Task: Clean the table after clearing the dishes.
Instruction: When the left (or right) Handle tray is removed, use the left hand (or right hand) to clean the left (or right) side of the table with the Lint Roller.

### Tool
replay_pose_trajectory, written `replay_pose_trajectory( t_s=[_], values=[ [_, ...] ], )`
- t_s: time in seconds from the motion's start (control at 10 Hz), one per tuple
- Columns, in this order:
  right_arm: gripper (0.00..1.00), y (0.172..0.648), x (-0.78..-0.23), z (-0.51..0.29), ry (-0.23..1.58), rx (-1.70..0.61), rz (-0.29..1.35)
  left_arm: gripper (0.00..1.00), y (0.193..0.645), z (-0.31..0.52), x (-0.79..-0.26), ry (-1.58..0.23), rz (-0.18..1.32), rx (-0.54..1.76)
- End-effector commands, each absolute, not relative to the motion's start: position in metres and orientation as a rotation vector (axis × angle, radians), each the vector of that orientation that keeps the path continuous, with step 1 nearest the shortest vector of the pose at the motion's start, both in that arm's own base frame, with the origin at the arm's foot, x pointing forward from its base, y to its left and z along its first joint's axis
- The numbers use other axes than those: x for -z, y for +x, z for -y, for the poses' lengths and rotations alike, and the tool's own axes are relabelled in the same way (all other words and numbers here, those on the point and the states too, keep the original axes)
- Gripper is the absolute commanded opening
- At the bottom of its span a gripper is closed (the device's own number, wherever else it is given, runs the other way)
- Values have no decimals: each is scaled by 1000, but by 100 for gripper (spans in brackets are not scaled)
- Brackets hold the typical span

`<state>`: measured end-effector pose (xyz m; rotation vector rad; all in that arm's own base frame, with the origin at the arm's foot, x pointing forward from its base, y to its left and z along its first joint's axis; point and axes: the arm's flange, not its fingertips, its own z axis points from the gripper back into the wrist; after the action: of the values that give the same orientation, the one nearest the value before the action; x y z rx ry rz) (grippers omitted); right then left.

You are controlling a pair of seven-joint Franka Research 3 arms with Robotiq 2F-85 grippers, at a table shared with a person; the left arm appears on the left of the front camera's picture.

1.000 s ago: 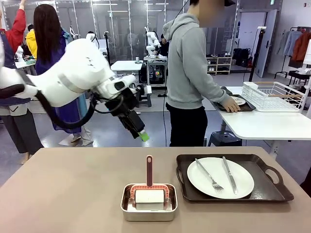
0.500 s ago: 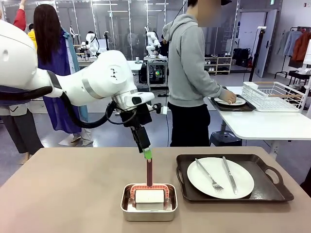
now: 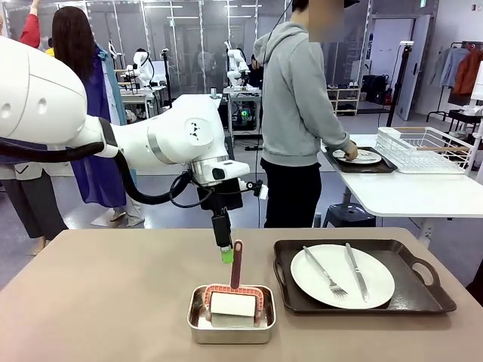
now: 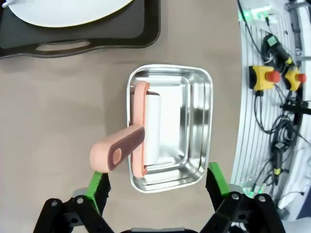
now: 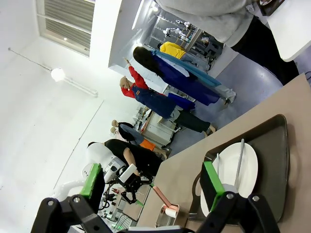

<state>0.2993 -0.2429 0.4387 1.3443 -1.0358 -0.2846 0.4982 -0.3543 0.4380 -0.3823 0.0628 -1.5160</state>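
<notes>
Left hand (image 3: 226, 253) hangs over the desk (image 3: 106, 302), pointing down, fingers spread wide with nothing clamped. Its green tip sits just left of the roller (image 3: 236, 265) handle top; contact can't be told. In the left wrist view the left hand (image 4: 158, 180) straddles the steel pan (image 4: 200, 121) from above, and the roller (image 4: 146, 126) lies in the pan with its pink handle leaning out toward one finger.

The pan (image 3: 231, 326) sits near the desk's front edge, centre. Just right of it is a dark tray (image 3: 423, 296) carrying a white plate (image 3: 377, 285), with a fork (image 3: 326, 276) and a knife (image 3: 356, 271) lying on the plate.

A second plate (image 3: 364, 157) on a second tray (image 3: 381, 167) sits on the white side desk (image 3: 407, 196), far right, beside a wire rack (image 3: 426, 147). A person (image 3: 294, 98) in a grey hoodie stands there, reaching to that plate's rim.

Right hand (image 5: 151, 180) is up in the air, fingers apart, empty. Its view looks across the room, with the desk (image 5: 296, 102) and the tray (image 5: 284, 160) with the plate (image 5: 250, 160) at the lower right.
</notes>
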Motion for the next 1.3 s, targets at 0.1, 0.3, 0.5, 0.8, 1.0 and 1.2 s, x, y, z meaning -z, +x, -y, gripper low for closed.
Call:
replay_pose_trajectory(
  t_s=[0.1,0.3,0.5,0.8,1.0,1.2],
  values=[
    [100,297,-441,242,1343,284,1046,100,506,358,-434,-316,-10,1557],
    [100,297,-441,242,1343,284,1046,100,512,362,-435,-374,5,1543],
    [100,297,-441,242,1343,284,1046,100,509,366,-431,-367,-25,1584],
    [100,297,-441,242,1343,284,1046,100,510,370,-424,-354,-64,1619],
    [100,297,-441,242,1343,284,1046,100,510,370,-410,-330,-96,1627],
    [100,297,-441,242,1343,284,1046,100,511,372,-403,-299,-123,1641]
  ],
)
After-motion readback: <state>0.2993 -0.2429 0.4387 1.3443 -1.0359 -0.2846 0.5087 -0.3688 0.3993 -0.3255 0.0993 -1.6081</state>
